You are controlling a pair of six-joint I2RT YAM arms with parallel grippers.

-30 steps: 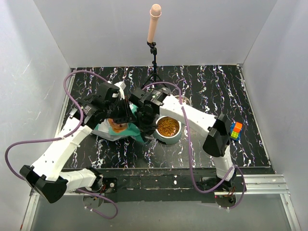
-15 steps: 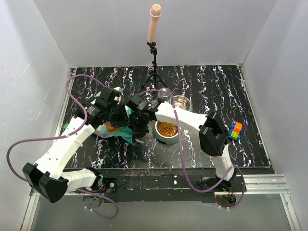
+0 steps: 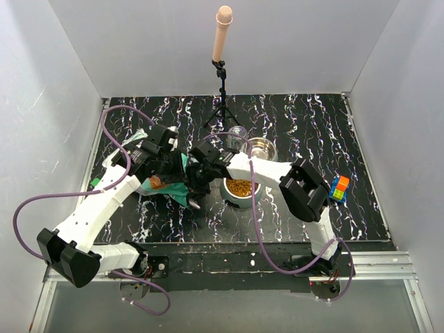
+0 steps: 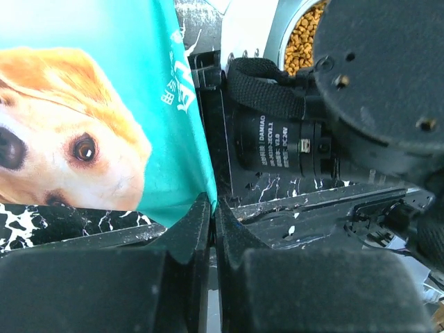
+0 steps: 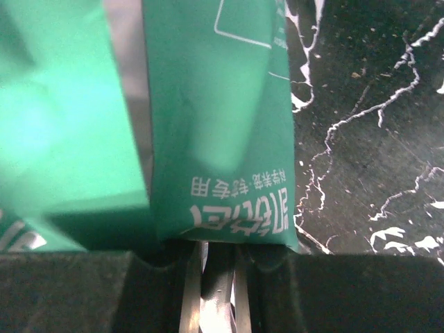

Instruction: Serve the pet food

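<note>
A black table (image 3: 305, 125) veined with white sits between plain white walls (image 3: 62, 83). At the middle of its far edge stands a small black tripod (image 3: 222, 104) holding an upright pinkish cylinder (image 3: 223, 31). Just in front of the tripod are a clear cup (image 3: 238, 134) and, beside it towards the right, an empty steel bowl (image 3: 261, 148). A multicoloured cube (image 3: 339, 188) rests near the right edge.

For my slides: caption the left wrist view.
Left end effector pinches the teal bag by its edge; bowl of kibble behind.
</note>
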